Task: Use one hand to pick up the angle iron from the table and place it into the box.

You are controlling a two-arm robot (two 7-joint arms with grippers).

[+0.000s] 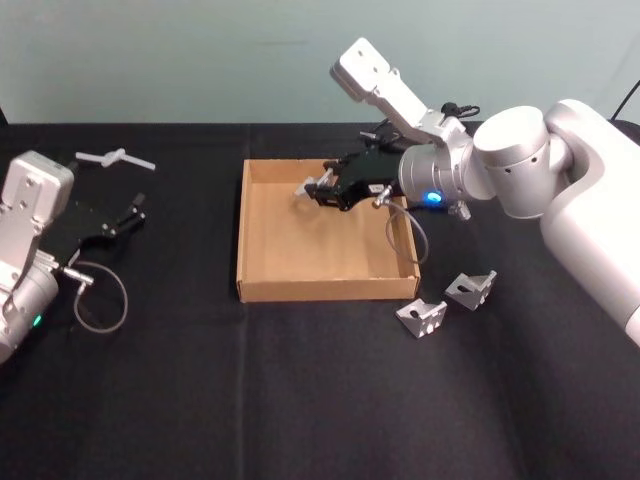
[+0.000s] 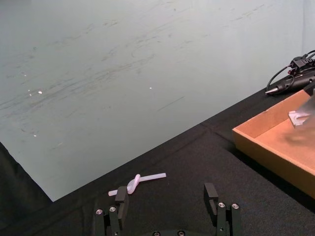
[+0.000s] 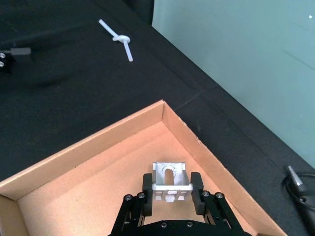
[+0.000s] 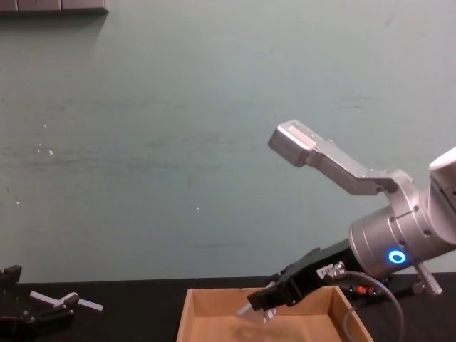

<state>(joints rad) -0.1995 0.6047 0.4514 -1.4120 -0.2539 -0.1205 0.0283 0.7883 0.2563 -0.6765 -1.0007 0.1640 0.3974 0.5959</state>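
Note:
My right gripper (image 1: 318, 190) is shut on a small silver angle iron (image 3: 170, 178), its fingers (image 3: 196, 183) clamping the bracket's sides. It hangs over the far part of the tan cardboard box (image 1: 262, 290), about level with the rim in the chest view, where the right gripper (image 4: 262, 302) reaches in from the right. The angle iron (image 2: 298, 118) also shows above the box (image 2: 268, 152) in the left wrist view. Two more angle irons (image 1: 422, 318) (image 1: 471, 289) lie on the black table (image 1: 300, 400) by the box's near right corner. My left gripper (image 2: 166, 196) rests open at the table's left.
A white knotted strip (image 1: 115, 158) lies at the far left of the table, near the parked left arm (image 1: 30, 250). A cable and plug (image 2: 288, 83) lie behind the box. A pale green wall (image 4: 178, 142) closes off the back.

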